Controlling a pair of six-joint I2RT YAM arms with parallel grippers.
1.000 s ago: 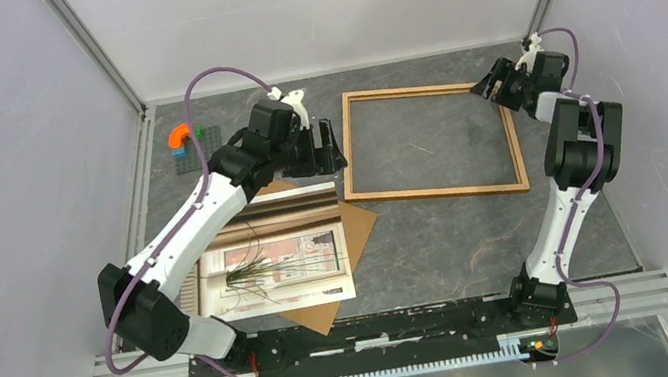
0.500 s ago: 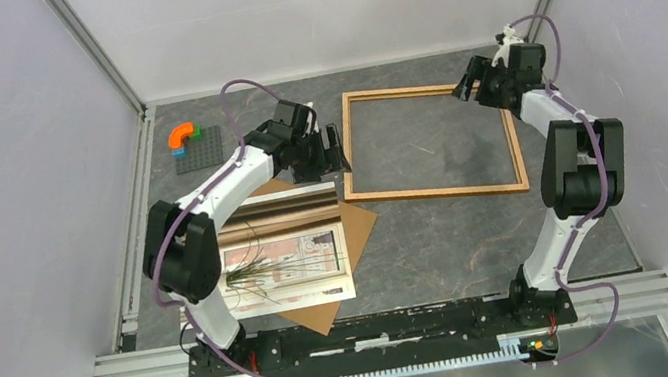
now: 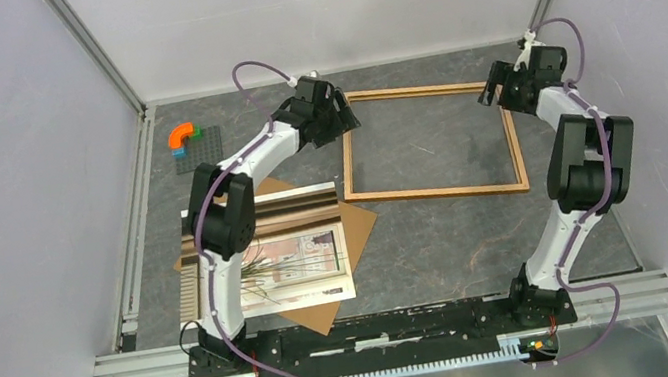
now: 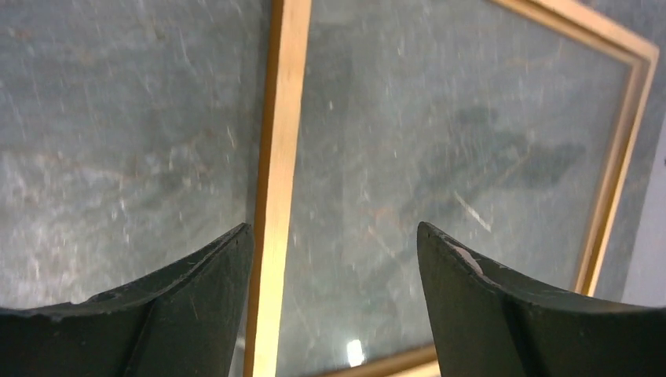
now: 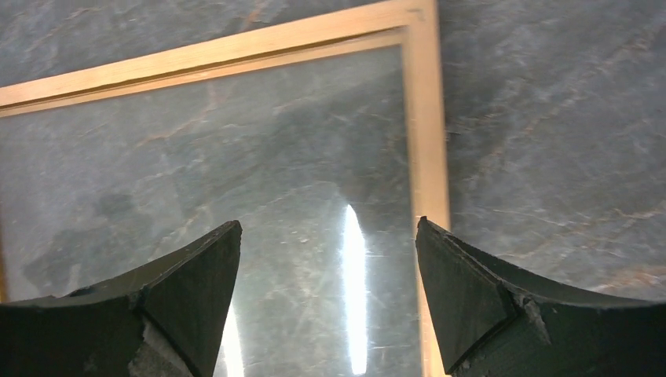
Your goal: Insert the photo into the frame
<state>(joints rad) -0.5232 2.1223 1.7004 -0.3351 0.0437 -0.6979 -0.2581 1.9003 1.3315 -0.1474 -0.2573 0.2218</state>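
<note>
The light wood frame (image 3: 436,192) lies flat on the grey table at the back centre, with glass in it. My left gripper (image 3: 345,118) is open over the frame's far left corner; in the left wrist view its left rail (image 4: 279,157) runs between the fingers. My right gripper (image 3: 493,92) is open over the far right corner; the right wrist view shows the frame's right rail (image 5: 424,126) and the corner. The photo (image 3: 287,269), a print with a plant picture, lies flat at the front left on a brown backing board (image 3: 355,220).
A dark baseplate with orange and coloured bricks (image 3: 186,139) sits at the back left. A brown striped band is part of the photo. Metal rails (image 3: 382,323) run along the near edge. Grey walls close in both sides.
My left gripper has moved right and back from beside the frame's left rail to its far left corner. My right gripper stayed near the far right corner, shifting slightly.
</note>
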